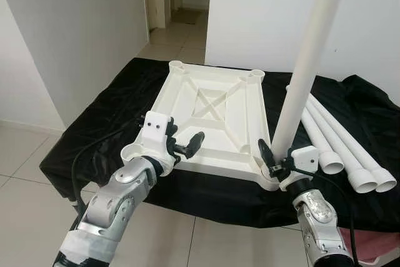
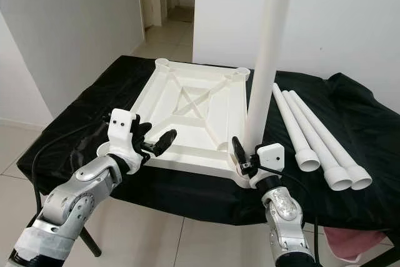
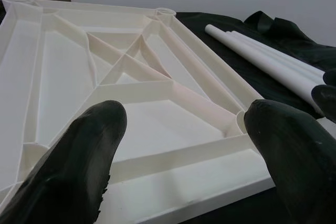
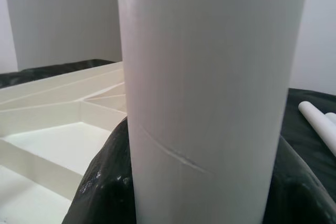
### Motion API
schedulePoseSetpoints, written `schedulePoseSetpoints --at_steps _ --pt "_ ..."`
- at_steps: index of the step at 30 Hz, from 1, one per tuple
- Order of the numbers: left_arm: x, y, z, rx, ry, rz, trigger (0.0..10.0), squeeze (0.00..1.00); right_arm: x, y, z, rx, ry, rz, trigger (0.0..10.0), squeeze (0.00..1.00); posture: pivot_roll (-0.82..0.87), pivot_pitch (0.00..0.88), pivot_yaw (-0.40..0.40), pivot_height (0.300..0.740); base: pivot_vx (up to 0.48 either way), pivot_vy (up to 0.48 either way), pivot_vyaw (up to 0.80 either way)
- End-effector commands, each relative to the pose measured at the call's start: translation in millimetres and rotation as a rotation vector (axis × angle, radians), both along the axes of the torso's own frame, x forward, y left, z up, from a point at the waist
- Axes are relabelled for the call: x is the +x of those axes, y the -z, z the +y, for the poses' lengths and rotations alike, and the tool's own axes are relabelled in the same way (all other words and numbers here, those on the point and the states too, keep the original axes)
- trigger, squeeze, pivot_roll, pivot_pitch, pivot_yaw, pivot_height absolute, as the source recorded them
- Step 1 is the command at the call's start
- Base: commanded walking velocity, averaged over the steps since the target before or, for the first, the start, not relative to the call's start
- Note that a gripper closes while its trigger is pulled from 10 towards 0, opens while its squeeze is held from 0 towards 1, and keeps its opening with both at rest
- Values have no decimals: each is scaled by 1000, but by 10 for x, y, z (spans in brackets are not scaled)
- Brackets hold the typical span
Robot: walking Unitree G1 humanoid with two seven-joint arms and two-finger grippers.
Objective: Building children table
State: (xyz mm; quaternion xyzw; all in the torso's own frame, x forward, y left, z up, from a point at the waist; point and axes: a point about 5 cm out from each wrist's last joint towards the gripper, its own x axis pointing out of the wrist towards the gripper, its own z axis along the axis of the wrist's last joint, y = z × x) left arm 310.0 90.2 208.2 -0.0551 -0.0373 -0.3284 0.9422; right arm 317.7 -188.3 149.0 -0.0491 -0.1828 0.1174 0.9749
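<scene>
White walls and a pale tiled floor surround a low stand draped in black cloth (image 1: 75, 129). On it the white tabletop (image 1: 215, 114) lies upside down, ribs up, its long axis running away from the robot, a socket at each corner. Three spare legs (image 1: 340, 139) lie side by side on the cloth to its right, pointing away, flared ends nearest. The right gripper (image 1: 278, 157) is clamped around one leg (image 1: 306, 73), which stands nearly upright at the near right corner socket, leaning slightly right. The left gripper (image 1: 181, 145), fingers apart, hovers by the near left edge. To seat the leg well, I would straighten it over the socket, steady the tabletop with the left, then press straight down
</scene>
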Motion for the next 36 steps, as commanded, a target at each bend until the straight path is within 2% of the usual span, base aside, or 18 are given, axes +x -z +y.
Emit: schedulePoseSetpoints --at_steps 1,7,13,16,18,23,36 --pt "-86 42 -89 35 153 -1 10000 0 -70 339 -8 1 3 159 10000 0 25 90 15 740 0 0 0" --pt "-123 61 -146 53 189 1 10000 0 -118 415 130 -111 -94 158 10000 0 21 94 21 740 0 0 0" --pt "-138 61 -160 63 197 -1 10000 0 -106 476 129 -103 -106 197 10000 0 21 99 23 740 0 0 0" --pt "-138 56 -154 64 195 0 10000 0 -99 488 129 -72 -99 212 10000 0 20 99 24 740 0 0 0" --pt "-139 50 -152 63 194 -2 10000 0 -89 515 125 1 -85 246 10000 0 20 99 23 740 0 0 0" --pt "-140 28 -156 63 193 -11 10000 0 -80 561 116 68 -62 290 10000 0 16 99 23 740 0 0 0" --pt "-136 5 -166 60 194 -22 10000 0 -43 657 92 96 -2 392 10000 0 8 88 17 740 0 0 0"
